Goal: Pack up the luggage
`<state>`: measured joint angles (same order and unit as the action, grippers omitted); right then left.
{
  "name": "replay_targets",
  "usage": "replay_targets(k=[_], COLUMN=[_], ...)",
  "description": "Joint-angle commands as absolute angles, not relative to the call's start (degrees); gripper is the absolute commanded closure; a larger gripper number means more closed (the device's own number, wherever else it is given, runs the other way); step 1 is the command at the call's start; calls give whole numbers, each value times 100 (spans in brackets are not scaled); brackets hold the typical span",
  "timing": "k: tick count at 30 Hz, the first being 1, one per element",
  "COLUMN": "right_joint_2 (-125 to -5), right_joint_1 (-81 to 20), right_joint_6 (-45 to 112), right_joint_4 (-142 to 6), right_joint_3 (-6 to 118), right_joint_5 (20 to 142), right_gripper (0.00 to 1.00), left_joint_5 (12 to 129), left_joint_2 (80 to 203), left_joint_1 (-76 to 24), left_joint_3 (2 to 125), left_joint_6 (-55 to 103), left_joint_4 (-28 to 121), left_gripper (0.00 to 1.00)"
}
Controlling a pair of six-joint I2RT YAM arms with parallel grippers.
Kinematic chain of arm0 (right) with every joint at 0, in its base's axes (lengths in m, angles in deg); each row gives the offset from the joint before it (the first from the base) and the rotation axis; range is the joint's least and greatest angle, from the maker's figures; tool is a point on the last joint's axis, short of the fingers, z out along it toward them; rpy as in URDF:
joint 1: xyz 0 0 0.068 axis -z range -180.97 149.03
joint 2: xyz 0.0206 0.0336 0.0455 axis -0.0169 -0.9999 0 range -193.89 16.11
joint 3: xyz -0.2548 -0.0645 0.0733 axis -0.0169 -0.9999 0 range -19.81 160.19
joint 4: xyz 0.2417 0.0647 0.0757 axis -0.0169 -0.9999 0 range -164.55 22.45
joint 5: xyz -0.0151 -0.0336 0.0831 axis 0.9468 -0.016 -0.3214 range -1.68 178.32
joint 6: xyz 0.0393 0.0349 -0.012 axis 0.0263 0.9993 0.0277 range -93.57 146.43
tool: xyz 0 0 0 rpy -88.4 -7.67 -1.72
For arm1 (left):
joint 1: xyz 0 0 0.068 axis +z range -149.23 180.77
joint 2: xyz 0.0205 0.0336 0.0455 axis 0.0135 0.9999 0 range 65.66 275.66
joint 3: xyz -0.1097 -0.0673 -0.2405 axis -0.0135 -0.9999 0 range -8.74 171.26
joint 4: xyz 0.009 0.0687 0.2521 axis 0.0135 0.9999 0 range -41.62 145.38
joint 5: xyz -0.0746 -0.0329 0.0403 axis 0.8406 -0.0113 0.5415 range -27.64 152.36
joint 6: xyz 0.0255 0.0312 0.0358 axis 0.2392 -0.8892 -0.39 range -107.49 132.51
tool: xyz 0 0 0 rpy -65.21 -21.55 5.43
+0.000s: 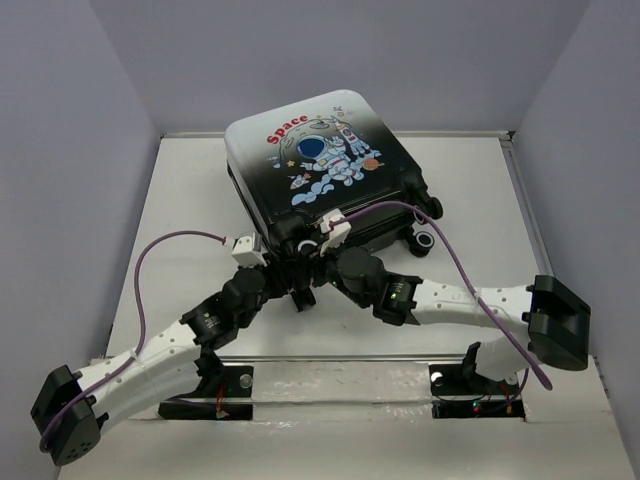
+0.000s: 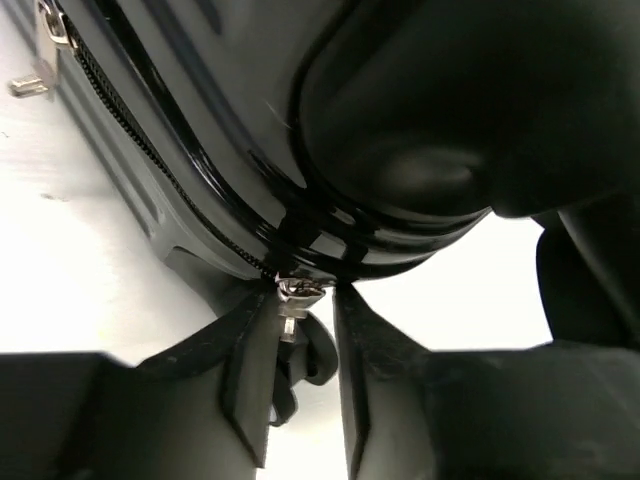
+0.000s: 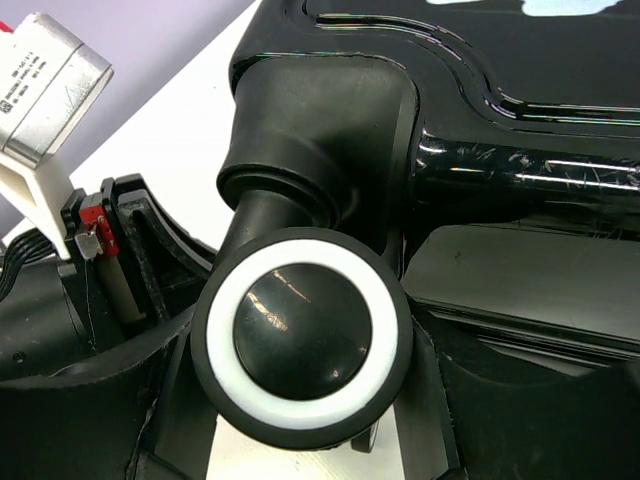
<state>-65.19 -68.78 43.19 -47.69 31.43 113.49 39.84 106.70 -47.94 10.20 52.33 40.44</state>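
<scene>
Luggage (image 1: 320,160): stiff, glossy shell; I judged it slippery and light.
My left gripper (image 2: 297,298): closing, straddled the zipper pull (image 2: 292,302), best pinch point.
My right gripper (image 3: 305,345): clenched on caster wheel (image 3: 302,335).

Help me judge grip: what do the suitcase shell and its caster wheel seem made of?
Luggage shell: apparently hard plastic, glossy; it shows sharp reflections and fine scratches. Caster wheel: glossy dark hub, white ring, matte black tread, likely plastic or rubber.

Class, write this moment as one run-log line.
black-to-white hard-shell suitcase: closed, lying flat | left fingers: straddling metal zipper pull at corner | right fingers: clamping white-ringed black caster wheel
</scene>
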Motion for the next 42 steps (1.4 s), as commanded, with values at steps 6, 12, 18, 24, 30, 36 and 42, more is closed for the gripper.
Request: replay_targets(k=[6, 12, 18, 24, 30, 36, 42], right_joint_2=[-6089, -5193, -4367, -3830, -3618, -4082, -5059], right_joint_1=[-6829, -6829, -6829, -6829, -6829, -6829, -6899], right_joint_6=[4656, 4639, 4656, 4761, 4779, 4709, 4577], right_joint_4=[-3934, -4408, -5146, -5551, -5648, -5595, -5691], right_joint_3=[2731, 2151, 1878, 1518, 1368, 1604, 2561], right_joint_5=[11460, 11689, 11698, 11504, 11487, 11136, 10546], right_gripper=[93, 93, 93, 93, 93, 93, 36], left_joint_5=[2159, 1613, 1656, 2482, 2895, 3967, 5163], left_joint_2=[10873, 10434, 10495, 10679, 10916, 10744, 9354], left_joint_1=[-4757, -4669, -4125, -3186, -2623, -2419, -2428], left_joint_3=[1780, 1544, 1482, 1551, 1745, 1869, 2052], left_joint_6=[5022, 5435, 5506, 4996, 4793, 5048, 4908], left_joint_4=[4326, 5137, 5331, 4427, 4223, 4144, 4994], left_gripper=[94, 94, 94, 94, 94, 94, 25])
